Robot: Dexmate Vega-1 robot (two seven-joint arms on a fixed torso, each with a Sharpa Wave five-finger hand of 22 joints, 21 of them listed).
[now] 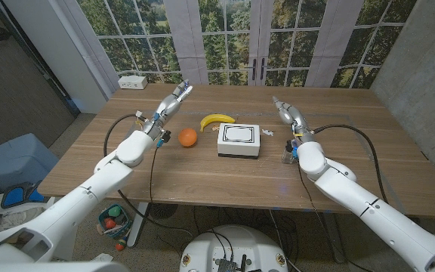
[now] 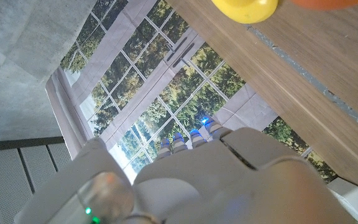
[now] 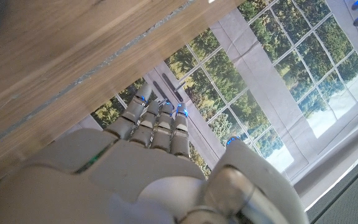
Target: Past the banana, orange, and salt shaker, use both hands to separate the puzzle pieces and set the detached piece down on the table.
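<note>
In the head view, the puzzle pieces (image 1: pixel 266 131) are seen as small pale shapes lying flat on the table (image 1: pixel 202 177), just beyond the far right corner of a white box (image 1: pixel 239 140), with the banana (image 1: pixel 216 119) and orange (image 1: pixel 188 137) to the box's left and the salt shaker (image 1: pixel 288 156) beside the right arm; the left hand (image 1: pixel 174 99) and right hand (image 1: pixel 285 113) are held raised with fingers extended, nothing being gripped. In the left wrist view, the left hand's fingers (image 2: pixel 191 138) are seen reaching out empty, side by side, toward the windows, the banana's end showing at the table edge. In the right wrist view, the right hand's fingers (image 3: pixel 160 118) are likewise extended and empty; the pieces are judged light, thin and stiff, best pinched at opposite edges beside the joint.
</note>
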